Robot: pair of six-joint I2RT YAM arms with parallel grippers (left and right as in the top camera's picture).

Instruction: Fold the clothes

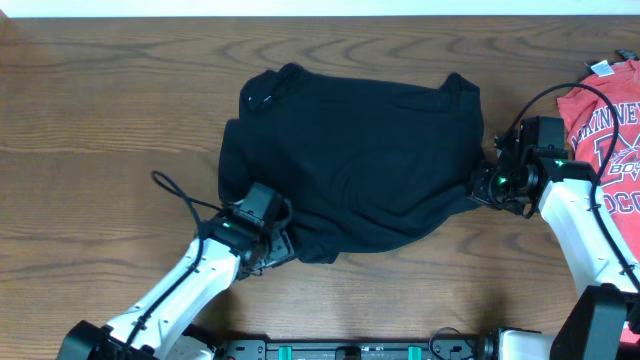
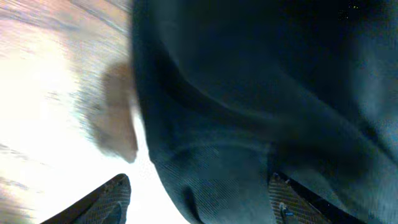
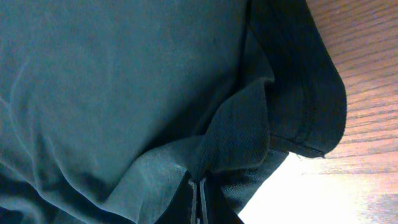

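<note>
Two edges of a plain black short-sleeved T-shirt of soft, limp fabric [image 1: 360, 160] are being addressed, and only one of them is secured. The shirt lies rumpled across the middle of the overhead frame on the brown wood-grain table [image 1: 100, 120]. At its right edge, the right gripper [image 1: 484, 186] is closed tight on a small pinch of hem, seen in the right wrist view as a peak of cloth drawn into the shut jaws. At the garment's lower left, the left gripper [image 1: 272, 243] is spread wide, its two fingers [image 2: 115, 198] straddling a rolled edge of cloth without pinching it.

Several failures can be foreseen from here. Should the right arm be raised before the left jaws are closed, the shirt would be dragged from one side only and bunched further rather than folded. Should the left jaws be closed where they stand, more than one layer of the rolled edge might be caught, so that a crooked fold would be carried over; alternatively, too little cloth might be nipped and lost on lifting. The right pinch looks slight, and it could be pulled free by the weight of the hanging fabric. A red T-shirt with white lettering [image 1: 610, 120] lies at the upper right of the frame, near the right arm, and could be disturbed by a wide outward swing.
</note>
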